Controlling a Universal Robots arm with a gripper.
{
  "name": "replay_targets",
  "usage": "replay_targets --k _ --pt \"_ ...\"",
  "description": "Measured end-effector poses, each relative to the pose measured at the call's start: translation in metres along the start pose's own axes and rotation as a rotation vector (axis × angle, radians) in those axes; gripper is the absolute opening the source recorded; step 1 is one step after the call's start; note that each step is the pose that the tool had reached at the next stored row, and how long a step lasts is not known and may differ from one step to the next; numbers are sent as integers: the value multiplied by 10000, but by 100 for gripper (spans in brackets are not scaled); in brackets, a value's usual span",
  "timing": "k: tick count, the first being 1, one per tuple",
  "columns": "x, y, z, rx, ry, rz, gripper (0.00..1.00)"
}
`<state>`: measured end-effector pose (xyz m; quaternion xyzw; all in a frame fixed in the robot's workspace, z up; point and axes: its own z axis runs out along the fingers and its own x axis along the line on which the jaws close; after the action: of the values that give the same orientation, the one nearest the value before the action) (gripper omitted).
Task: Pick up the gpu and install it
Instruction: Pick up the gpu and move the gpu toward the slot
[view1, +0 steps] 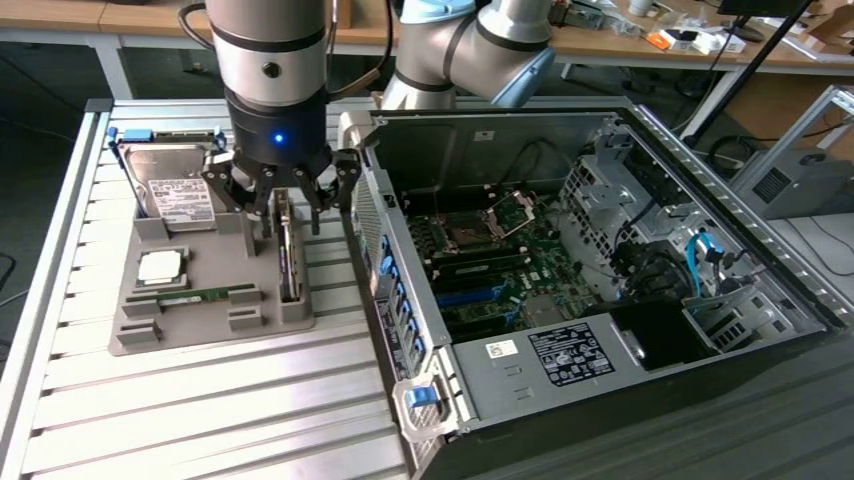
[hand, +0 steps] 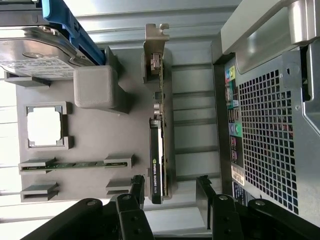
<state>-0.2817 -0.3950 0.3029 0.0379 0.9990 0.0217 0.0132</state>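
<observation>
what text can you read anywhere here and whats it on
"NVIDIA QUADRO": on the edge of the gpu; the characters after it are blurred.
hard drive label: too small to read.
computer case stickers: too small to read.

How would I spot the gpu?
Find the grey holder tray beside the open computer case. On the tray's edge nearest the case, the gpu stands on its thin side. Unlike the boxy hard drive and small memory stick, it's a long, flat card.
</observation>
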Motion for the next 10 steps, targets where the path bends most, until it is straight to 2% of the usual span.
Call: replay_targets --k 10 --pt "1 -2 45 0 0 0 54"
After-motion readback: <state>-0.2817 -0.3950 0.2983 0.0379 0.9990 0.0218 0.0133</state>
